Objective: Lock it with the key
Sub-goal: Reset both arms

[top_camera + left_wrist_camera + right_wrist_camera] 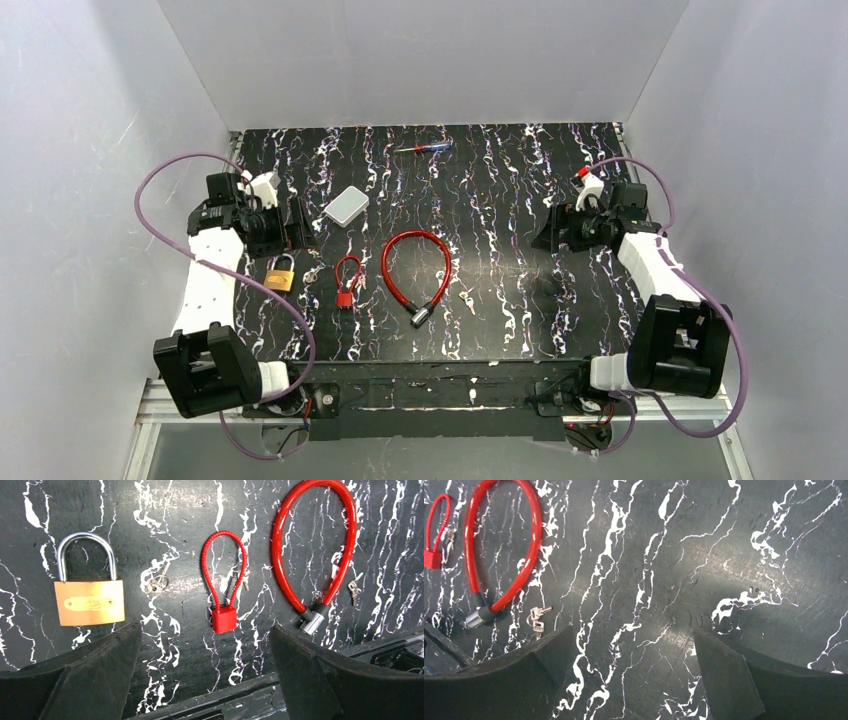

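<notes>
The left gripper (205, 626) hangs over the table with its jaws spread wide, holding nothing. Just ahead of one fingertip (131, 630) lies a brass padlock with a steel shackle (89, 601), flat and apart from the gripper. A small silver key (159, 582) lies beside it, ahead of the gap between the jaws. A small red cable lock (224, 615) lies ahead of that gap too. The padlock face carries an engraved mark, probably a brand, too blurred to read.

The right gripper (634, 629) is also spread and empty. A small bunch of silver keys (536, 617) lies ahead of one finger, beside the metal end of a thick red loop cable lock (504, 550).
</notes>
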